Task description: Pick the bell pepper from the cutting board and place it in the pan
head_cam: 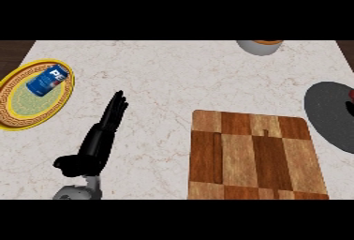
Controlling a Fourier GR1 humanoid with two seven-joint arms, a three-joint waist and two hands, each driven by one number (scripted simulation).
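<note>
Reaching up from the lower left of the head view, the left hand (104, 129) lay over the pale marbled bench (180, 79) with its fingers (117, 104) stretched out straight and close together, pointing up and slightly to the right. It was fully open and held nothing; whether it touched the bench top could not be told. Its thumb (67, 165) jutted out to the left near the wrist. The hand sat between the yellow-rimmed plate (14, 123) at the left and the wooden cutting board (249, 154) at the right, apart from both.

A blue and white can (48, 79) lay on its side on the plate, tilted toward the upper right. The cutting board, a checker of light and dark wood, showed bare wood all over. At the right edge the dark grey pan (328, 117) was partly cut off by the frame, and a small patch of red (351, 97), likely the bell pepper, showed inside it right at the picture's border; too little was visible to be sure. A grey bowl (260, 47) with an orange interior stood at the top edge of the bench. Only a small black bit of the right hand showed, at the right edge by the red patch.
</note>
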